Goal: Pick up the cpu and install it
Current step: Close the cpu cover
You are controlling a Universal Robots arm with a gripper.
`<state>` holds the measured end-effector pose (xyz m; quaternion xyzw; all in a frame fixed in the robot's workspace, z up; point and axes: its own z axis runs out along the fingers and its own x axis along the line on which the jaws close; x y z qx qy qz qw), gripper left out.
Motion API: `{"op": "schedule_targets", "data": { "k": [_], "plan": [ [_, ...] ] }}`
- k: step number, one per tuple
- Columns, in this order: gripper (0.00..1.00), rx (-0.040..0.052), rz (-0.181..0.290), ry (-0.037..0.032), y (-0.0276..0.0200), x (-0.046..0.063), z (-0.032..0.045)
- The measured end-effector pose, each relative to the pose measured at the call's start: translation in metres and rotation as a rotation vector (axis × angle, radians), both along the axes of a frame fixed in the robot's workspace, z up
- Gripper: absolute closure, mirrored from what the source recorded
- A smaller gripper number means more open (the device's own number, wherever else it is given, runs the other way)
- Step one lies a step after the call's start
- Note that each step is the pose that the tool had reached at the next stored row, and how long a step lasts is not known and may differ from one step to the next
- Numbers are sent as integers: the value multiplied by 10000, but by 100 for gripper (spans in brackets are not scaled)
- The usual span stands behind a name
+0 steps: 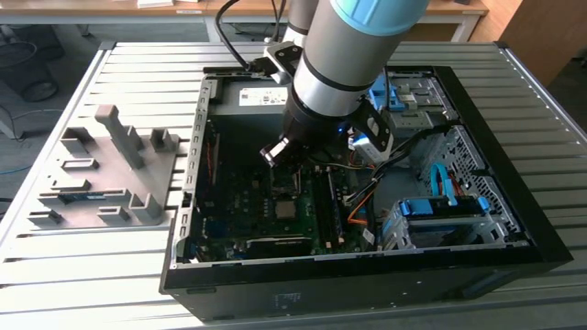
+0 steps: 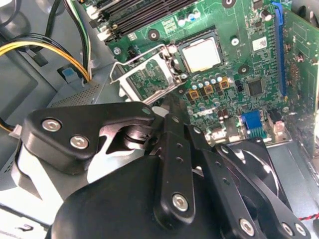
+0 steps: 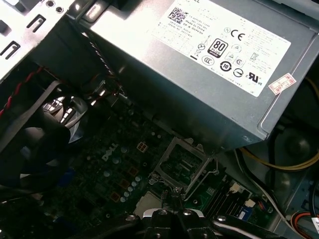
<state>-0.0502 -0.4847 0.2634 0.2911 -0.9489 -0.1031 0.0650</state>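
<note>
A: Gripper position?
B: Fingers together, empty, above the motherboard inside the computer case.
A: CPU location?
B: Seated in its socket, beside the raised retention frame.

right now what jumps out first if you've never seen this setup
The big grey and blue robot arm reaching down into the open computer case on the slatted table grabs the eye first. In the second wrist view the silver cpu sits in its socket on the green motherboard, with the metal retention frame flipped open beside it. A grey parts holder stands at the exterior view's left of the case.
</note>
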Motion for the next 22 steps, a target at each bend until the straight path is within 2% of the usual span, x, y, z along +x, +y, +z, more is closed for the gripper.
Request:
{"op": "schedule_targets", "data": {
  "k": [8,10,19,22],
  "plan": [
    [90,-2,0,0,0,10,-19],
    [90,-1,7,0,0,26,-58],
    [90,1,30,0,1,31,-68],
    [90,38,67,0,3,41,-77]
  ]
}}
